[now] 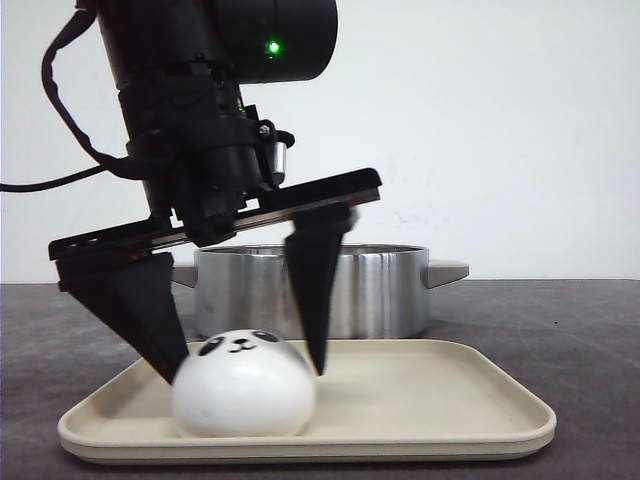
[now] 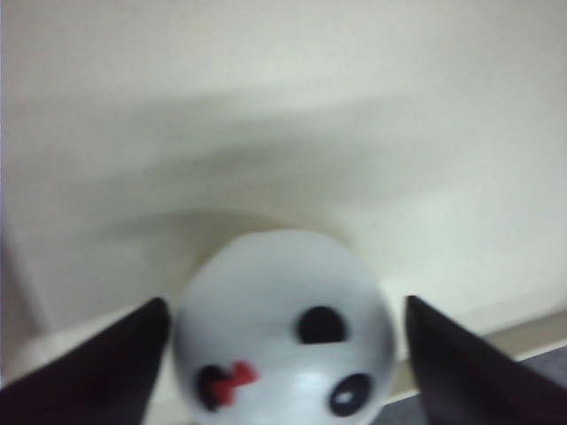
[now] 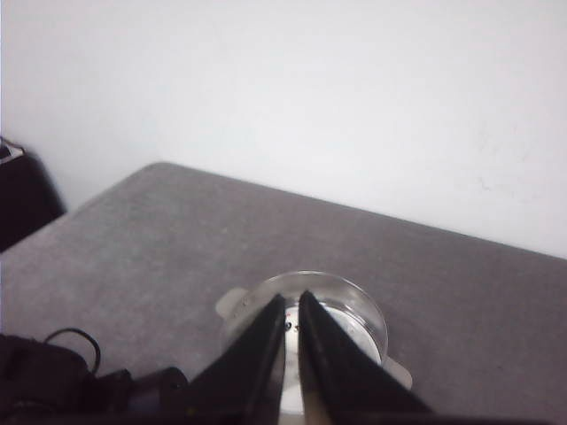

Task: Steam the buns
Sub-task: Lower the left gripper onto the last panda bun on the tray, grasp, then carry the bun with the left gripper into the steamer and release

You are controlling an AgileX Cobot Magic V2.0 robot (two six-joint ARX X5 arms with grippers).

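One white panda-faced bun (image 1: 243,385) sits on the left part of a beige tray (image 1: 450,405). My left gripper (image 1: 247,372) is open and straddles the bun, one black finger on each side, tips near the tray floor. In the left wrist view the bun (image 2: 283,328) fills the space between the fingers of the gripper (image 2: 285,303), close to the left finger with a gap at the right one. My right gripper (image 3: 292,297) is shut and empty, high above the steel pot (image 3: 359,305). Something white with small dark marks shows inside the pot. Other buns are hidden.
The steel pot (image 1: 380,290) with side handles stands on the grey table just behind the tray. A white wall closes the back. Black cables and part of the other arm (image 3: 80,385) lie beside the pot in the right wrist view.
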